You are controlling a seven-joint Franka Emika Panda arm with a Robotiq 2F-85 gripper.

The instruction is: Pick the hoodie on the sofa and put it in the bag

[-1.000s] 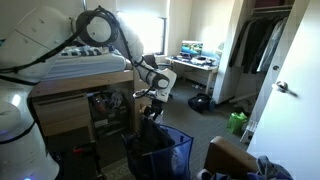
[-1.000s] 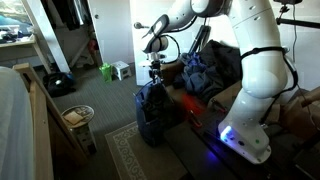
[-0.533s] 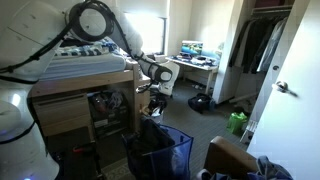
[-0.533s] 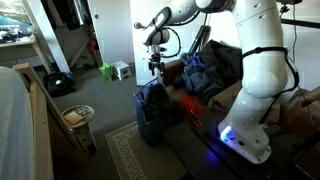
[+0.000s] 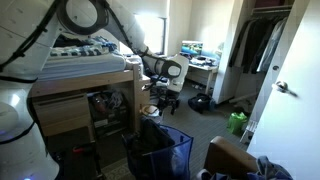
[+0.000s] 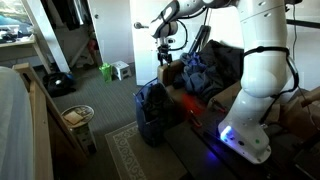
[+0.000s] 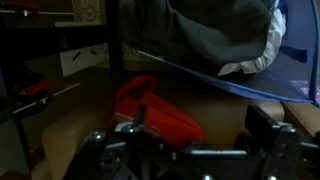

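A dark grey hoodie (image 5: pixel 150 136) lies stuffed in the blue mesh bag (image 5: pixel 178 152) on the floor. It also shows in an exterior view (image 6: pixel 150 98) and at the top of the wrist view (image 7: pixel 215 35), inside the bag's blue rim (image 7: pixel 200 76). My gripper (image 5: pixel 165 102) hangs above and beside the bag, clear of it, also seen in an exterior view (image 6: pixel 166 60). In the wrist view my gripper (image 7: pixel 200 135) is open and empty.
A sofa (image 6: pixel 190 72) with a pile of blue and dark clothes (image 6: pixel 208 70) stands behind the bag. A red object (image 7: pixel 155 110) lies below the gripper. A loft bed (image 5: pixel 80 75), a desk (image 5: pixel 195 65) and a small wicker bin (image 6: pixel 76 118) surround the spot.
My gripper has risen from just above the bag's opening and moved away from it toward the sofa. The hoodie stays in the bag.
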